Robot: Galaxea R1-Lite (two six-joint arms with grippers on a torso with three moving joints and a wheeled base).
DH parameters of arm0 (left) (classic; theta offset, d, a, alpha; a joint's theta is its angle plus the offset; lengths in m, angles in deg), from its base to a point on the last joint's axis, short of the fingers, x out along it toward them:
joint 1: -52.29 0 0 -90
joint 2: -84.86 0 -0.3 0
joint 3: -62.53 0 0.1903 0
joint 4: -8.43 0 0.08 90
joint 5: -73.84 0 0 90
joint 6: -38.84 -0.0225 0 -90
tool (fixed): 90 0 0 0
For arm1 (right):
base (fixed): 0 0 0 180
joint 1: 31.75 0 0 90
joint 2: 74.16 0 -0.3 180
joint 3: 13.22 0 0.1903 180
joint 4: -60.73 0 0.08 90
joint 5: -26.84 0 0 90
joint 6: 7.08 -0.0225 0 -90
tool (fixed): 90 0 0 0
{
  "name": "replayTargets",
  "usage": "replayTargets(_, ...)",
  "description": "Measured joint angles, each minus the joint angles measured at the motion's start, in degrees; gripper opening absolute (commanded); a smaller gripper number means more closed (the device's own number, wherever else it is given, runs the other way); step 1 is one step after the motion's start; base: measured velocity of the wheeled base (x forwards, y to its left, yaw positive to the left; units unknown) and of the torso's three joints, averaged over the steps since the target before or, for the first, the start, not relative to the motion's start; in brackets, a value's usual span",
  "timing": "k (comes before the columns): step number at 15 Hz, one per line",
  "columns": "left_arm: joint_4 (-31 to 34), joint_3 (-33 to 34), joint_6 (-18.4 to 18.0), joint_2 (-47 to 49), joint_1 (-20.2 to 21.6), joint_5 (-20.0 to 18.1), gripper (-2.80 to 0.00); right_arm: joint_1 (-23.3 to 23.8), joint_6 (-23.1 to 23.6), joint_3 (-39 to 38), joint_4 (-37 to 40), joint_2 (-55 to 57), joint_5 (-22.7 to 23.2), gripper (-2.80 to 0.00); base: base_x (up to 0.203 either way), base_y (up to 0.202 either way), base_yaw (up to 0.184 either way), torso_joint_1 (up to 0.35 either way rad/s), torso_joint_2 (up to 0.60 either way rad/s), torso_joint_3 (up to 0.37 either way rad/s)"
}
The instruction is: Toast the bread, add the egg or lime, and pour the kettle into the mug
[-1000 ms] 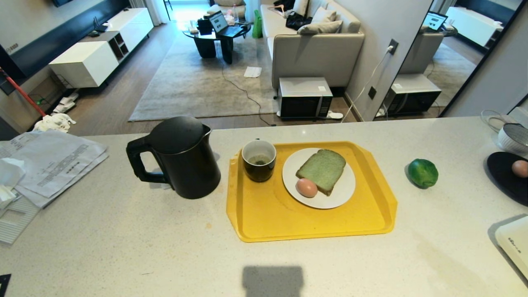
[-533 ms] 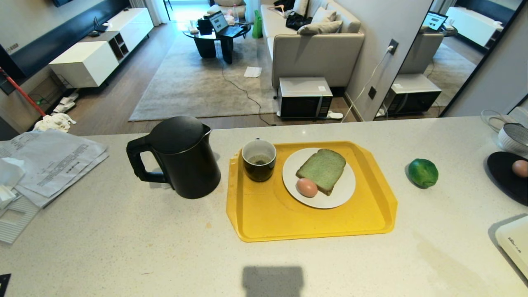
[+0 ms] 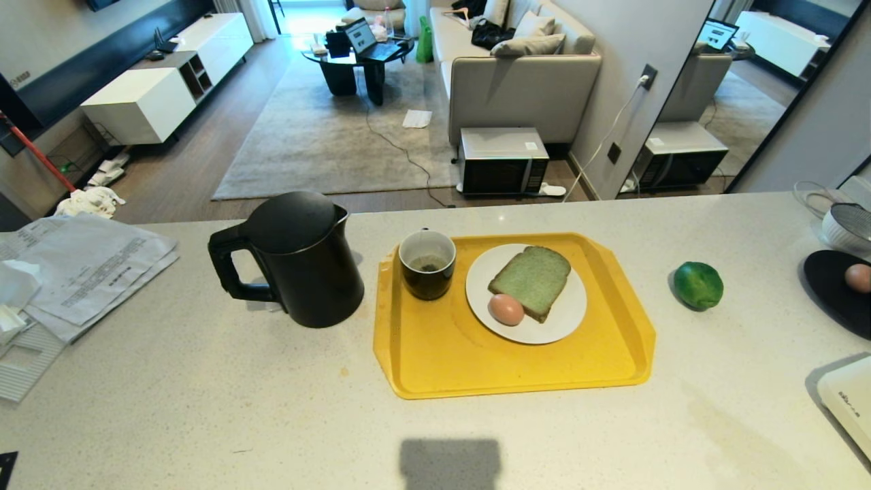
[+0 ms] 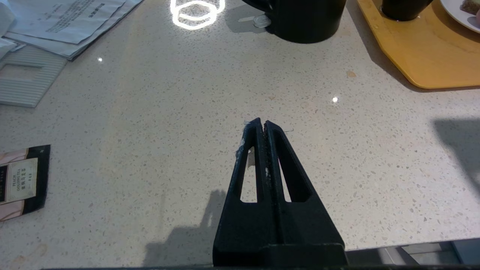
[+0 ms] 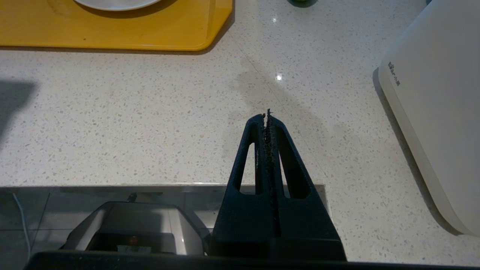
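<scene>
On the counter a yellow tray (image 3: 435, 354) carries a white plate (image 3: 565, 320) with the greenish bread (image 3: 532, 279) and a pinkish egg (image 3: 505, 309) touching its near corner. The black mug (image 3: 426, 265) with a white inside stands at the tray's far left corner, dark liquid low inside. Left of the tray is the black kettle (image 3: 299, 258), handle to the left. The lime (image 3: 697, 285) lies on the counter right of the tray. My left gripper (image 4: 261, 125) is shut and empty over bare counter near the front edge. My right gripper (image 5: 267, 118) is shut and empty there too. Neither arm shows in the head view.
Papers (image 3: 88, 265) lie at the counter's left, and a tea sachet (image 4: 20, 182) near the front left. At the right stand a black dish (image 3: 833, 289) holding a second egg (image 3: 858, 278), a grey ribbed bowl (image 3: 847, 228) and a white appliance (image 5: 438, 108).
</scene>
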Motion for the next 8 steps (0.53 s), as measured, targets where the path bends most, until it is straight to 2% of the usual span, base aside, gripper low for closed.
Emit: replayTargets(8,0.04,0.00,0.15,0.00,0.02,0.00,-2.80,0.00,0.00,-0.02,0.00,0.00,-0.02,-2.80,0.000,0.000,0.000,0.000,0.00,0.000)
